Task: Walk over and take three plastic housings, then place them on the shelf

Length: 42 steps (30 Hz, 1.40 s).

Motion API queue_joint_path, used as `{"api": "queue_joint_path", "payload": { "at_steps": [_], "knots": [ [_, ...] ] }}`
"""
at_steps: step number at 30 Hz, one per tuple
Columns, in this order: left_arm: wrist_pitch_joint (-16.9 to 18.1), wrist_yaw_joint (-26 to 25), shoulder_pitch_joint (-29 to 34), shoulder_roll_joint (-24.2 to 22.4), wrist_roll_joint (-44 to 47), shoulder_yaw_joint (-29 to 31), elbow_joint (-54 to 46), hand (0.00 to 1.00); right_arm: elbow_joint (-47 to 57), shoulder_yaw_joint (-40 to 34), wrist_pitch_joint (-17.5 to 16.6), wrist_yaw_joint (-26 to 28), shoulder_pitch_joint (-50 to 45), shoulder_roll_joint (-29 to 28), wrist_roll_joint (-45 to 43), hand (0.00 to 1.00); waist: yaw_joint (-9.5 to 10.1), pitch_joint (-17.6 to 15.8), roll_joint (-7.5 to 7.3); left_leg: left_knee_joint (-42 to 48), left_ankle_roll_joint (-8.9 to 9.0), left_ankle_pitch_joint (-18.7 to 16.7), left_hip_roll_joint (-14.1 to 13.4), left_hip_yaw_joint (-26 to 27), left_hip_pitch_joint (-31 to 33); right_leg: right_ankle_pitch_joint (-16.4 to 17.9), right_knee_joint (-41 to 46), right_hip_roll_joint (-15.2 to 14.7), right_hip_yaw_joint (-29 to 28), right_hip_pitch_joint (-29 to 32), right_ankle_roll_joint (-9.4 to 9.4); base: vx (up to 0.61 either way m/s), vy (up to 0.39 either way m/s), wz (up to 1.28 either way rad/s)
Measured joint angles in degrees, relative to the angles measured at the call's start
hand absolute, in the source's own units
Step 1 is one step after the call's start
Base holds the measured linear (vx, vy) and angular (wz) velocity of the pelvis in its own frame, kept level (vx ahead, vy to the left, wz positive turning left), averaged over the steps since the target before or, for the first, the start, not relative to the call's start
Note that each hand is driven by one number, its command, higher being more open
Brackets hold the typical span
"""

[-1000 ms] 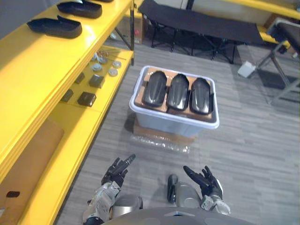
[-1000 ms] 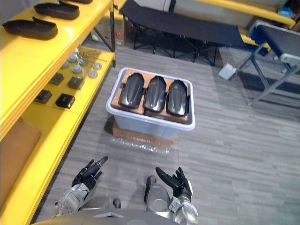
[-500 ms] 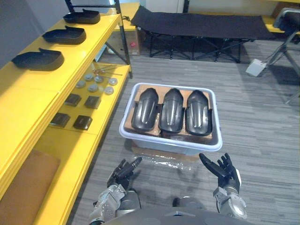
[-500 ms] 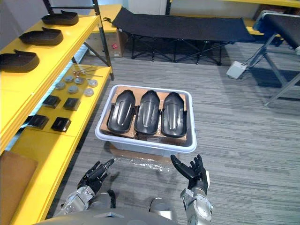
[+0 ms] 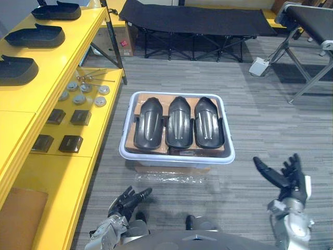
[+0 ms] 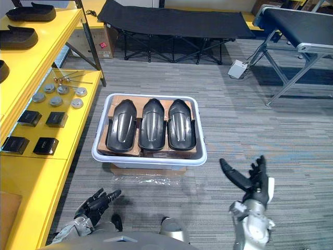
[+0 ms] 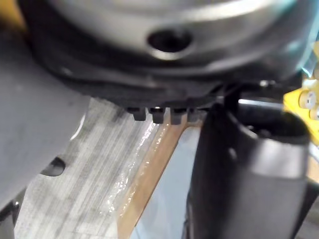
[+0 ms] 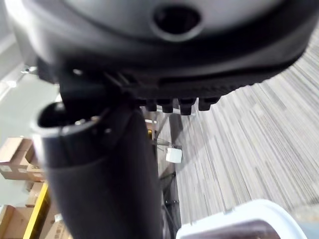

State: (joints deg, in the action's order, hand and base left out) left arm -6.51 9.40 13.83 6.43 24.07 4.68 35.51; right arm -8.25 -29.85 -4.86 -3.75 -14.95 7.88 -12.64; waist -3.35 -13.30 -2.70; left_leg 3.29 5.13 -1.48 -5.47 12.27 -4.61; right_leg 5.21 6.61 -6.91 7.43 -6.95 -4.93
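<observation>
Approach step: your left hand (image 5: 125, 200) and right hand (image 5: 289, 179) hang open, empty. Next, reach the plastic housings (image 5: 178, 122) in the white bin (image 5: 177, 158).

- The left eye view and right eye view look steeply down from the head, well above the grey floor (image 5: 270, 120) ahead. The left hand (image 5: 124, 201) and right hand (image 5: 289, 176) show near their lower edge.
- Both views share the white bin (image 5: 177, 158), the yellow shelf (image 5: 49, 177) on the left and the black cot (image 5: 192, 21) beyond. The bin sits further left in the right eye view.
- The left wrist view looks along that hand from very close, well above the floor. The pale wall past the hand is probably the bin's side.
- The right wrist view, equally close, faces across the floor to a white box (image 8: 174, 155), with the bin's rim just in frame.
</observation>
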Motion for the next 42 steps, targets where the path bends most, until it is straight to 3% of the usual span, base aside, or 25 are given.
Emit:
{"api": "queue_joint_path", "payload": {
  "at_steps": [3, 5, 10, 11, 16, 19, 22, 25, 32, 42],
  "knots": [
    [0.13, 1.26, -0.10, 0.50, -0.34, -0.05, -0.27, 1.00, -3.86, -2.86, 3.27, -1.38, 5.31, 4.15, -0.06, 1.00, 0.11, -0.26, -0.05, 1.46, -0.42, -0.68, 0.06, -0.66, 2.56, -0.71, -1.12, -0.02, 0.00, 1.01, 0.14, -0.15, -0.002, 0.07],
    [0.53, 2.03, -0.58, 0.53, -0.42, 0.05, -1.96, 1.00, -9.05, -3.02, 4.98, -3.11, 10.72, 9.08, -1.18, 1.00, 0.35, -2.37, 0.14, 5.48, -0.64, -0.83, -0.22, -2.16, 7.29, -0.66, -1.75, 0.14, 0.93, 2.95, -0.43, -0.20, -0.018, 0.25],
    [1.99, 2.87, -4.25, 0.59, 0.09, -0.86, -3.93, 1.00, -18.18, -3.25, 7.35, -7.23, 21.54, 16.58, -3.54, 1.00, 2.17, -9.18, 3.77, 16.13, -1.75, -3.03, -1.87, -5.73, 15.97, -2.83, -1.71, 1.60, 3.58, 5.12, -0.80, -0.19, 0.028, 0.28],
    [2.74, 2.80, -4.92, 0.86, 0.27, -0.87, -4.17, 1.00, -20.35, -3.15, 8.10, -8.03, 23.86, 17.31, -3.80, 1.00, 3.25, -10.57, 3.92, 17.72, -2.06, -3.62, -2.05, -6.23, 17.32, -3.20, -1.63, 1.83, 3.84, 5.62, -0.75, -0.11, 0.059, 0.17],
    [2.96, 2.23, -6.35, 2.91, 0.86, -1.66, -2.28, 1.00, -29.81, -0.90, 9.40, -9.39, 30.16, 22.78, -4.83, 1.00, 5.02, -12.65, 3.91, 20.83, -3.28, -4.21, -1.14, -8.06, 21.80, -3.54, -0.26, 1.42, 5.22, 8.19, -0.64, -0.04, 0.062, 0.19],
    [2.66, 2.76, -7.97, 3.49, 0.85, -2.23, -0.91, 1.00, -35.04, 0.86, 9.55, -9.83, 35.99, 29.03, -6.55, 1.00, 5.35, -13.80, 5.21, 21.74, -4.11, -4.21, 0.10, -8.27, 23.94, -3.43, 1.51, 0.08, 5.36, 10.50, -0.81, -0.01, 0.088, 0.09],
    [2.48, 1.89, -9.10, 3.64, 0.55, -4.57, 3.91, 1.00, -37.04, 4.01, 9.49, -10.79, 41.87, 34.64, -5.68, 1.00, 5.01, -14.79, 7.23, 22.55, -4.91, -4.13, 1.30, -8.18, 25.65, -2.47, 4.09, -1.37, 5.21, 13.00, -1.70, 0.00, 0.078, 0.05],
    [2.73, 0.96, -9.32, 3.36, 1.16, -4.62, 5.04, 1.00, -37.26, 6.42, 9.68, -11.46, 43.81, 37.13, -5.53, 1.00, 5.66, -15.14, 7.80, 22.55, -5.35, -3.71, 2.01, -8.29, 26.73, -0.91, 7.23, -2.37, 5.38, 15.29, -1.75, 0.00, 0.024, 0.10],
    [3.03, 0.93, -9.63, 2.38, 2.92, -4.90, 5.59, 1.00, -37.21, 9.68, 13.64, -11.59, 49.77, 40.69, -1.20, 1.00, 6.35, -15.40, 8.89, 22.59, -5.50, -3.17, 4.13, -9.07, 29.29, 4.29, 17.20, -5.66, 6.35, 21.28, -1.82, -0.02, -0.015, 0.16],
    [5.20, 2.62, -11.44, -0.08, 5.24, -4.90, 5.70, 1.00, -35.96, 14.88, 19.11, -8.24, 56.88, 44.21, 1.23, 1.00, 7.86, -15.73, 10.78, 25.01, -4.94, -2.19, 5.18, -10.23, 35.83, 8.86, 27.65, -8.48, 6.81, 30.24, -0.69, -0.03, -0.041, 0.11]
  ]
}}
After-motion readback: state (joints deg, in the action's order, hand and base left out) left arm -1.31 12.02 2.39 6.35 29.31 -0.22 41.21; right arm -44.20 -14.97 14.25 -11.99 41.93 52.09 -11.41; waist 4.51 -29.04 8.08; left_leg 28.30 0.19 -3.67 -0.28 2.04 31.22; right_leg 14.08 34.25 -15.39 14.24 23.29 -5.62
